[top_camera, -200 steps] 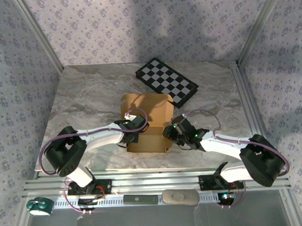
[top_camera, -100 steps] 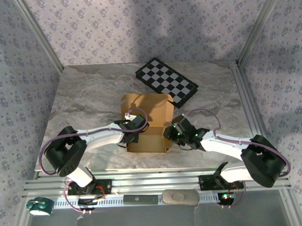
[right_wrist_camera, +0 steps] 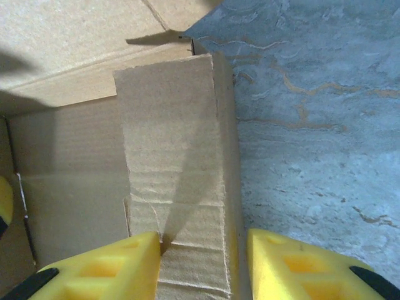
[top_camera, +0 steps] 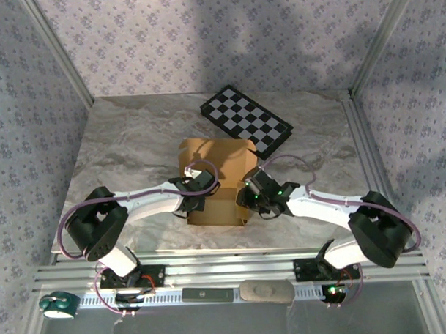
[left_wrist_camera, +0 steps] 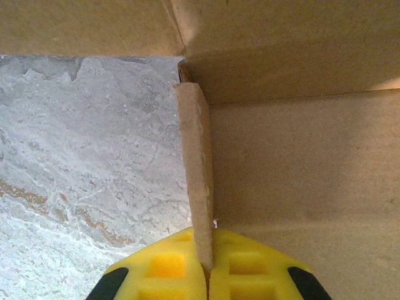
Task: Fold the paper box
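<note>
Two grippers work the paper box (top_camera: 221,161) in the middle of the table (top_camera: 127,141): my left gripper (left_wrist_camera: 207,275) pinches its left wall tight, my right gripper (right_wrist_camera: 203,265) straddles the right wall unclosed, and a squeeze off the crease could buckle that flap.

No text, label or number is legible.

Clearance: centre crowded, sides free.
Box (top_camera: 217,161), left arm (top_camera: 147,197) and right arm (top_camera: 323,206) block mid-table; board (top_camera: 245,121) lies just behind. Bare table (top_camera: 123,145) at left and far right.
</note>
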Available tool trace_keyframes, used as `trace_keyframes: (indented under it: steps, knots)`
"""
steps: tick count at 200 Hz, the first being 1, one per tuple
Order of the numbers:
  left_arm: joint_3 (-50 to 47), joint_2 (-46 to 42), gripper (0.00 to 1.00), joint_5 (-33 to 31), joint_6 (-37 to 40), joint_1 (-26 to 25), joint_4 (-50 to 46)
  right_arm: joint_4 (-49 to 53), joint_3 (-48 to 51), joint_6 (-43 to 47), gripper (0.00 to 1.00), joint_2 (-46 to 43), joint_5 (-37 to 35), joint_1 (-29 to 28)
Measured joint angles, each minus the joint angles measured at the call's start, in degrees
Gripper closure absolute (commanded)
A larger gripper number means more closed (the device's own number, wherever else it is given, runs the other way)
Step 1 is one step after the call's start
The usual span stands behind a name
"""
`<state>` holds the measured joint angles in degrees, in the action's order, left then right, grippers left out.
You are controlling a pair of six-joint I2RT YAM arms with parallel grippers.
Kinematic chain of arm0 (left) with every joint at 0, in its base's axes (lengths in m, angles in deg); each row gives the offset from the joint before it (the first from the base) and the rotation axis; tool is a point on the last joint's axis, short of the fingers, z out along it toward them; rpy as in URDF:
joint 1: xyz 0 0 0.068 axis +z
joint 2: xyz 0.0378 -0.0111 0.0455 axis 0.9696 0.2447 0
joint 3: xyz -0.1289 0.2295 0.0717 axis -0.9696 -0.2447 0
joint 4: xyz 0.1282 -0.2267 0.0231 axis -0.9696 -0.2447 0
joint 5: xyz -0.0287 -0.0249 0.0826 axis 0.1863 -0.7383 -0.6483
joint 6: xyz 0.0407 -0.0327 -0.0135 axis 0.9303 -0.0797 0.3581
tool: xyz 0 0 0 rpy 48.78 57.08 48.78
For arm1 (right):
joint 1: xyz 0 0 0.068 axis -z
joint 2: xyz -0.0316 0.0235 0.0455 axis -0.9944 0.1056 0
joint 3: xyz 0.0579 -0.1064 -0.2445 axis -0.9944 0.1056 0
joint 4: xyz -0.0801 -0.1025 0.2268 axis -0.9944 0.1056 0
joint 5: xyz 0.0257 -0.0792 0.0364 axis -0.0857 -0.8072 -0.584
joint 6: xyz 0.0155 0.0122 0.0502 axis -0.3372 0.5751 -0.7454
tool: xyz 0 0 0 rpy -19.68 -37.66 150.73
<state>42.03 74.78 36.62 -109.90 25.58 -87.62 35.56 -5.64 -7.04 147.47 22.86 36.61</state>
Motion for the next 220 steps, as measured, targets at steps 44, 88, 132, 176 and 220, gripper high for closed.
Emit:
trace_keyframes:
  steps: [44,88,132,176,220]
  knots:
    - [0.0,0.0,1.00,0.0,0.1,0.0,0.0,1.7,-0.5,0.8,0.51,0.0,-0.9,-0.5]
    - [0.0,0.0,1.00,0.0,0.4,0.0,0.0,2.8,-1.9,1.9,0.48,0.4,-0.9,-1.6]
    - [0.0,0.5,1.00,0.1,0.6,0.0,0.5,3.3,-2.0,2.5,0.54,1.5,-1.2,-1.7]
    - [0.0,0.6,1.00,0.4,1.0,0.0,2.2,6.1,-4.0,3.2,0.60,1.8,-2.5,-2.4]
    - [-1.3,0.5,1.00,0.2,1.0,0.0,4.8,11.7,-8.4,4.7,0.60,4.0,-5.6,-4.4]
